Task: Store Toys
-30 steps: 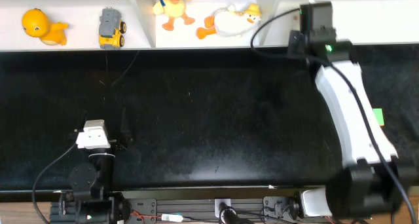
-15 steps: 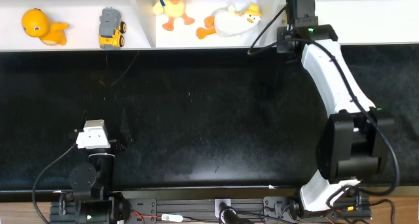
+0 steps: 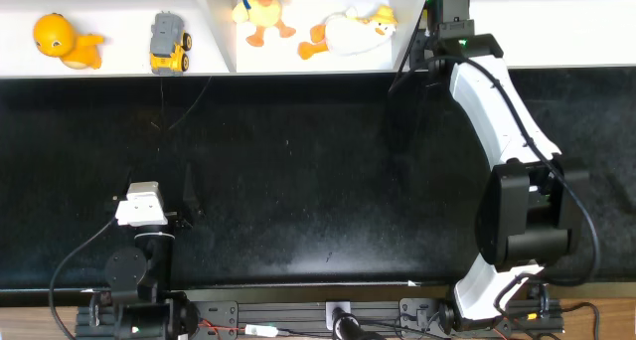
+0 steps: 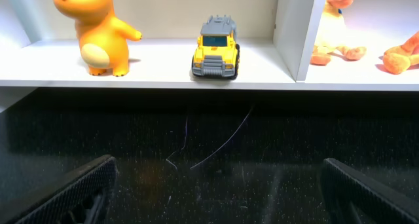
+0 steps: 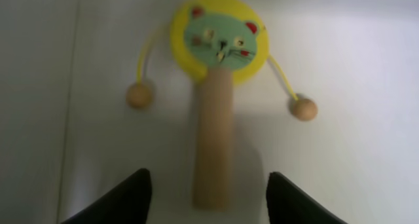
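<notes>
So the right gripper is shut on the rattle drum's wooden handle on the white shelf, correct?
No. The right wrist view shows the right gripper open, its fingers apart on either side of the rattle drum handle, which lies on the white shelf.

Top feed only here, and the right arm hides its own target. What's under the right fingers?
Observer: A rattle drum lies flat on a white surface, wooden handle pointing toward the right fingers.
Operator: Gripped?
Observer: No. Those fingers are open, one either side of the handle, not touching it.
Operator: Left arm?
Observer: The left fingers are open and empty, facing the yellow truck on the shelf.
</notes>
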### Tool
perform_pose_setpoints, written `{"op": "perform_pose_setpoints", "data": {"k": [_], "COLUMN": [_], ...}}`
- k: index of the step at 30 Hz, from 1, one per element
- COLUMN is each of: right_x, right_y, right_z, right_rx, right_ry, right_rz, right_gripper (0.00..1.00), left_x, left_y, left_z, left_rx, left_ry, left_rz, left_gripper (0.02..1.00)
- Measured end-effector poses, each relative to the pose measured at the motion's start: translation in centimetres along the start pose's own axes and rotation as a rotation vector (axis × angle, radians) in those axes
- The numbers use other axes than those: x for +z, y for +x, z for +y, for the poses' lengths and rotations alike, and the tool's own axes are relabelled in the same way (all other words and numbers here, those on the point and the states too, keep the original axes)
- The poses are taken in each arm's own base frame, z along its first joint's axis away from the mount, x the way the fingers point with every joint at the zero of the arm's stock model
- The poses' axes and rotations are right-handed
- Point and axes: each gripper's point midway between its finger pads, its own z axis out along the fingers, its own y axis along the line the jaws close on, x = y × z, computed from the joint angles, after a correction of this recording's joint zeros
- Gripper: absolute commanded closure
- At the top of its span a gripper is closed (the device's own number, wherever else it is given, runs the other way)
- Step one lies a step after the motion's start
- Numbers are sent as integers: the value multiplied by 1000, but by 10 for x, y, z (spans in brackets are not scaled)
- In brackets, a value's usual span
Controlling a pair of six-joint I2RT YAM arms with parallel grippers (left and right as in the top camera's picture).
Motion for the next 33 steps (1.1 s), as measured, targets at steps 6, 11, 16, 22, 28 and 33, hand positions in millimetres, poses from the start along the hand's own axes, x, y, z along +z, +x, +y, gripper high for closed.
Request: {"op": "perform_pose_setpoints", "data": {"k": [6, 11, 16, 22, 28, 33], "right_x": [-18, -55, -106, -148, -182, -198], "right_y": [20, 47, 88, 150, 161, 157], "right_z": [-11, -17, -41, -63, -68, -70], "right_rx": [1, -19, 16, 54, 69, 79], "right_ry": [22, 19, 34, 63, 60, 58], "right_rz": [84, 94, 33, 8, -81, -144], "right_gripper": [86, 3, 5, 5, 3, 3], "left_x": [0, 0, 0, 0, 0, 0], "left_y": [0, 0, 0, 0, 0, 0], "left_z": [0, 0, 0, 0, 0, 0], "left_rx": [0, 0, 0, 0, 0, 0], "left_ry": [0, 0, 0, 0, 0, 0], "left_rz": [0, 0, 0, 0, 0, 0], "left_gripper": [20, 20, 20, 20, 20, 20]}}
